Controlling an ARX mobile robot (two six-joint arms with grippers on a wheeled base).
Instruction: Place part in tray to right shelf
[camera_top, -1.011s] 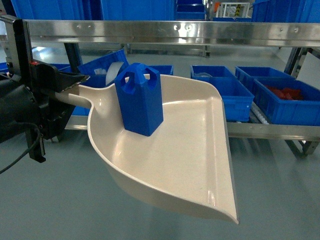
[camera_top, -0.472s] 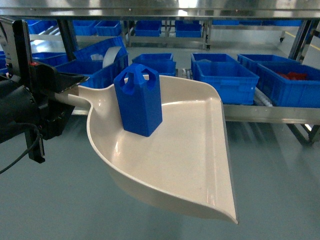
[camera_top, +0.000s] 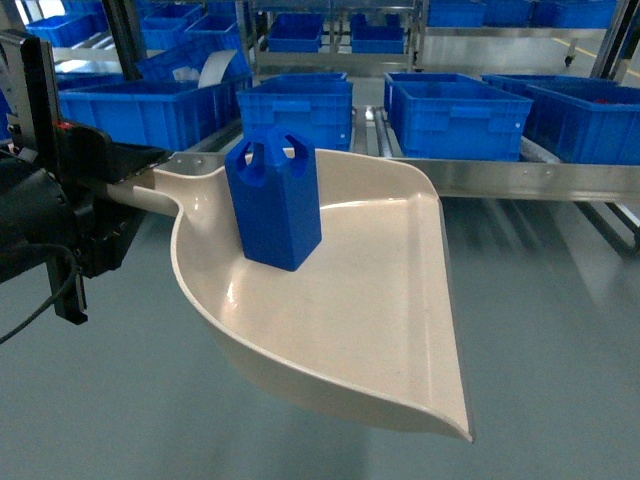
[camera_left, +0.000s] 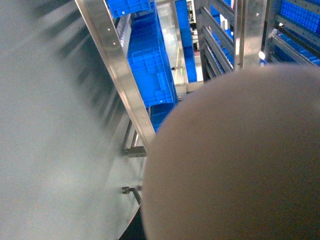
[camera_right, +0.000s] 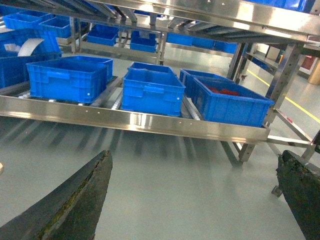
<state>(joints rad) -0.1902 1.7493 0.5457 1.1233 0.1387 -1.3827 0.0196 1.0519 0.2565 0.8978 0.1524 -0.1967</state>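
The bright-blue part (camera_top: 275, 205) stands upright in the back of the beige tray (camera_top: 380, 300), which is held level above the floor. At the left of the head view my left gripper (camera_top: 135, 182) is shut on the tray's stub handle. The tray's blurred beige body (camera_left: 235, 160) fills the lower right of the left wrist view. The right shelf's steel front rail (camera_top: 530, 180) runs just behind the tray, with blue crates on its rollers. My right gripper (camera_right: 195, 155) is open over bare floor, facing the shelf rail (camera_right: 135, 120), with nothing between its fingers.
Several blue crates (camera_top: 450, 110) sit side by side on the rack; one (camera_right: 227, 102) holds red pieces. Steel posts and braces (camera_right: 280, 80) carry an upper level. More racks with crates stand behind. Grey floor (camera_top: 560, 300) lies between me and the rail.
In the head view the rack and crates have slid upward and grown larger, and the upper steel rail has left the frame. The tray, the part and the left gripper hold the same pose.
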